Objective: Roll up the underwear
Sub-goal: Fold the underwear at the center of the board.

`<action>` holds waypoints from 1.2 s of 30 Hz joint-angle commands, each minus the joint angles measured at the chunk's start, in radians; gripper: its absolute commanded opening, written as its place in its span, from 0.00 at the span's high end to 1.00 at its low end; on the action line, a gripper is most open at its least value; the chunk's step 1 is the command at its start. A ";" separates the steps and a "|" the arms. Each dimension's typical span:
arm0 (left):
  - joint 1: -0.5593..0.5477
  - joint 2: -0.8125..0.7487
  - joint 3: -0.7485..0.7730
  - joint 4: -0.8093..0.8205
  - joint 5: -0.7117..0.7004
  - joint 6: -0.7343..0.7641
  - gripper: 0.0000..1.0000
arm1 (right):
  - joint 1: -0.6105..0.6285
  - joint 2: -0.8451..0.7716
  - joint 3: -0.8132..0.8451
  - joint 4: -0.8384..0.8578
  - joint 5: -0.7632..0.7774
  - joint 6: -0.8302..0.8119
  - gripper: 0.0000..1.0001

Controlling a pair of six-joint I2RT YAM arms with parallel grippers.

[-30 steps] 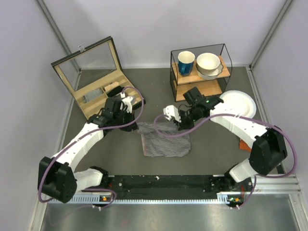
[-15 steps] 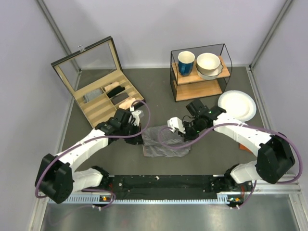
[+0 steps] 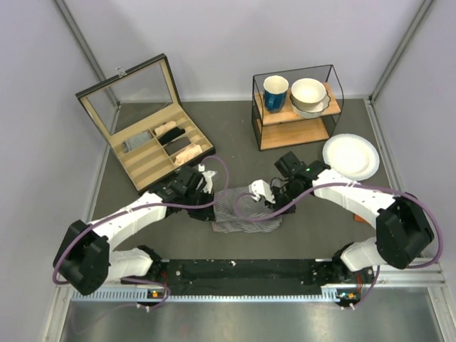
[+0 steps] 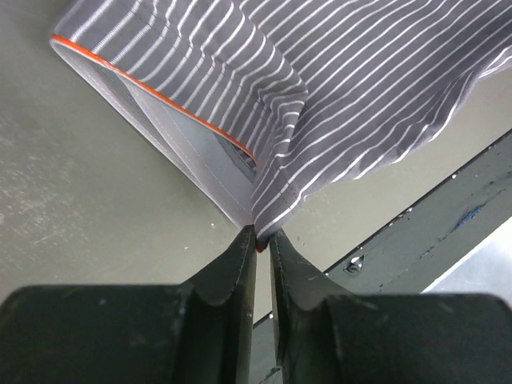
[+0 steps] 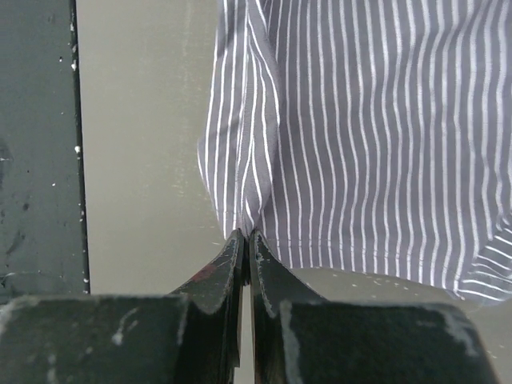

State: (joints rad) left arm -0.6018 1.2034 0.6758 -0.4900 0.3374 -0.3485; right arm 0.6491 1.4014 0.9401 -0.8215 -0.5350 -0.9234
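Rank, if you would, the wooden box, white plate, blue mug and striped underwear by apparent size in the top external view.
Largest: wooden box.
Next: striped underwear and white plate, too alike to rank, since the underwear is bunched and partly covered.
Smallest: blue mug.

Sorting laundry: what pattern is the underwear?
The underwear: grey with thin white stripes; best in left wrist view.

Both arms extend forward and angle inward, wrists low. Left gripper [image 4: 262, 234] and right gripper [image 5: 246, 234]: fingers pressed together, each pinching a fold of the underwear [image 4: 376, 88].
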 commanded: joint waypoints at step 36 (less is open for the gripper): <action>0.138 0.378 0.151 0.324 -0.078 0.034 0.71 | -0.127 0.507 0.403 0.058 0.207 0.253 0.88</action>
State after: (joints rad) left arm -0.4816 1.5372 0.7933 -0.2470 0.3191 -0.3519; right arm 0.5323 1.8870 1.2675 -0.8188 -0.4023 -0.6827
